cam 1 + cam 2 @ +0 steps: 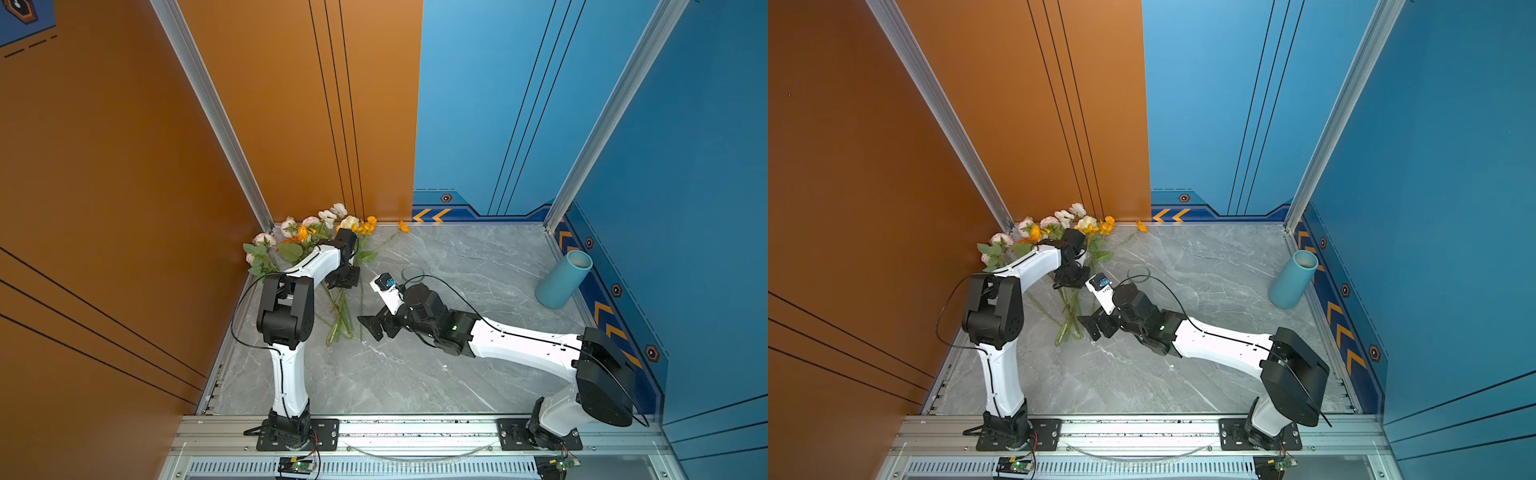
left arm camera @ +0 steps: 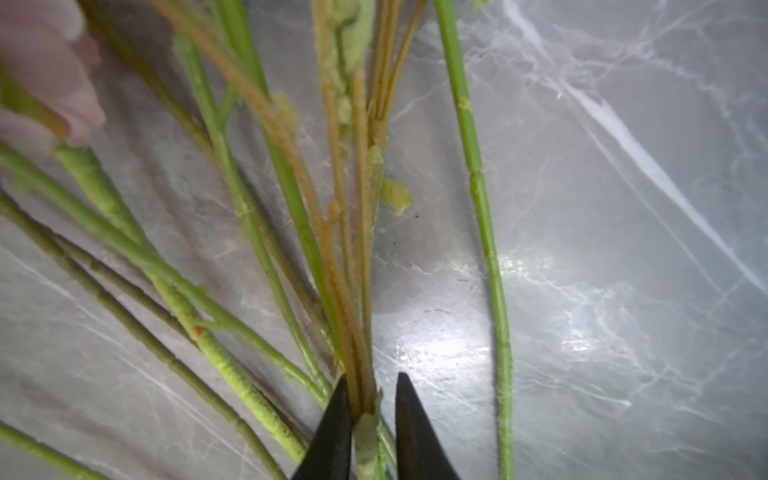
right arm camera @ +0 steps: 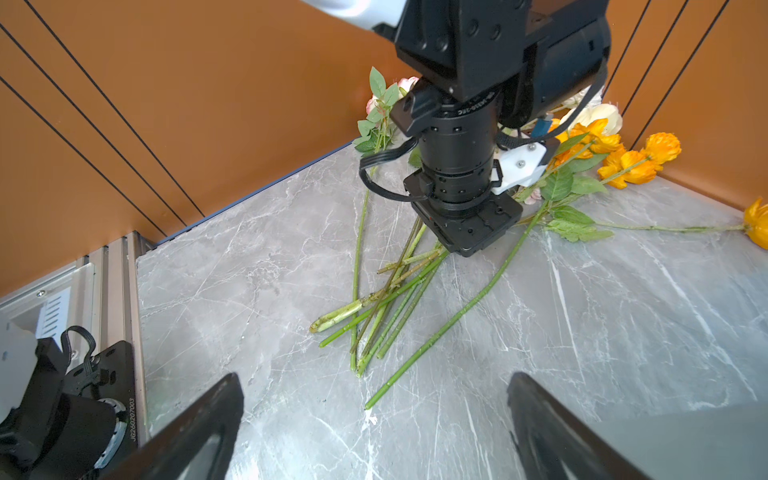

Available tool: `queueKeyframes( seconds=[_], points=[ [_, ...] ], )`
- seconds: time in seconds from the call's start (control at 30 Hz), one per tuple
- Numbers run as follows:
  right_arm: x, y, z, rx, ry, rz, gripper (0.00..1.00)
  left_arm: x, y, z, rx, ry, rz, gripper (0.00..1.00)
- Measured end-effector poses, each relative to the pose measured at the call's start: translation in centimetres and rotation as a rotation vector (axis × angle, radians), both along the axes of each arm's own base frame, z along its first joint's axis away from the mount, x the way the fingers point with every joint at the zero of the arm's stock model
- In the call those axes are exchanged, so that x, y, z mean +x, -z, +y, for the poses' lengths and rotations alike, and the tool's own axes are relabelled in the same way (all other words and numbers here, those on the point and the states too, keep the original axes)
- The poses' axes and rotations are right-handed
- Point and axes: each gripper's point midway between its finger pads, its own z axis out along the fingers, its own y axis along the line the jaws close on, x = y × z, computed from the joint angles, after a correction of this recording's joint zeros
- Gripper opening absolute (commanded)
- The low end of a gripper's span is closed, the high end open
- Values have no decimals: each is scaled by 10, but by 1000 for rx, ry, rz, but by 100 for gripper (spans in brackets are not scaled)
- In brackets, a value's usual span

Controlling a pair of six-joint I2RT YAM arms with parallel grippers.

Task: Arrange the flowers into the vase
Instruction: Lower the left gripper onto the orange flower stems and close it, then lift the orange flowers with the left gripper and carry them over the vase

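Flowers (image 1: 340,307) lie fanned on the counter (image 1: 457,374), blooms in the far corner. I judge the stems light, thin and springy. My left hand (image 2: 372,376) pinches a stem cluster; my right hand (image 3: 374,376) is spread wide, empty.

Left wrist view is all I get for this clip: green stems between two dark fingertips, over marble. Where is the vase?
Observer: The blue vase stands at the far right edge of the marble table, well away from the stems, with nothing sticking out of it.
Operator: What is the other arm doing?
Observer: The right hand is open and empty, well above the table, next to the cut ends of the flowers.
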Motion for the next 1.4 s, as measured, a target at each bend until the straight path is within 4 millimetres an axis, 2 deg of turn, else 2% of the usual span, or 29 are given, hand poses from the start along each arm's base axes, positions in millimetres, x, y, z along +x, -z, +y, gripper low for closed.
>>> queueKeyframes(
  seconds=[0.17, 0.27, 0.4, 0.53, 0.6, 0.77, 0.93, 1.07, 1.17, 1.27, 1.4],
  points=[
    [0, 0, 0, 4, 1, 7, 100, 3, -5, -1, -29, -6, -6, 2],
    [0, 0, 0, 6, 1, 6, 100, 2, -18, -4, -90, -8, -20, 0],
    [2, 0, -2, 8, 6, 5, 100, 3, -55, -17, -236, 6, -77, 0],
    [9, 0, -7, 7, 20, 2, 100, 3, -101, -39, -416, 49, -152, 0],
    [14, -4, -12, 4, 27, -7, 100, 2, -117, -50, -501, 69, -175, 0],
    [24, -33, -33, 43, 53, -56, 100, 6, -147, -74, -756, 110, -211, 0],
    [25, -57, -56, 78, 81, -103, 100, 7, -171, -77, -814, 136, -264, 0],
    [20, -62, -68, 79, 83, -124, 100, -1, -200, -83, -792, 166, -337, 0],
    [20, -65, -76, 72, 92, -135, 100, -12, -230, -95, -696, 214, -446, 0],
    [24, -72, -87, 72, 110, -150, 100, -30, -272, -120, -585, 311, -611, 0],
    [29, -78, -108, 80, 149, -170, 100, -62, -346, -154, -521, 424, -883, 0]
  ],
)
